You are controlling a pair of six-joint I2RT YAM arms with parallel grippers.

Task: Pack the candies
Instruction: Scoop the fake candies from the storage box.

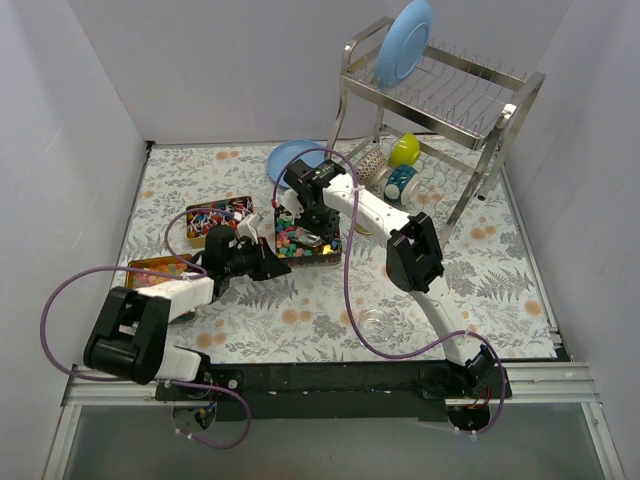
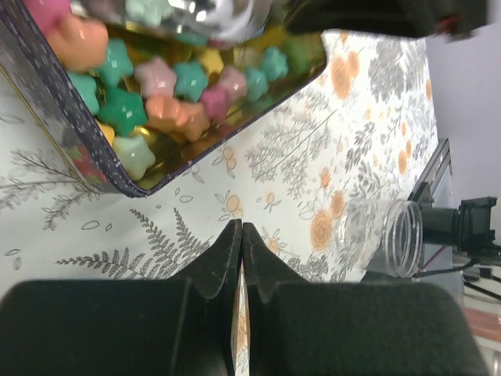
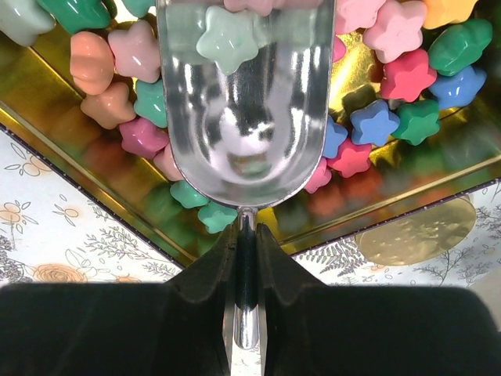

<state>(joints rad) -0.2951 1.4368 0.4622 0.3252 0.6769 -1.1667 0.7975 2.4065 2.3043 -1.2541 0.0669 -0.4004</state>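
- Inside the tin [image 3: 70,149], right gripper [image 3: 245,235] clenches the metal scoop [image 3: 246,149], gathering star candies [image 3: 407,78]: scooping underway.
- Left gripper [image 2: 241,231] pinched closed, apparently empty.
- Next, likely: lift level toward clear jar [image 2: 399,239].

Metal scoop [image 3: 250,110] clamped in right end effector [image 3: 246,235], bowl pointing forward. Steel dish rack [image 1: 450,95] stands well beyond it and to its right, holding one upright blue plate [image 1: 404,42], with a yellow cup [image 1: 404,150] beneath. Clear jar [image 2: 399,239] sits on floral table [image 2: 313,157], right of left end effector [image 2: 241,227].
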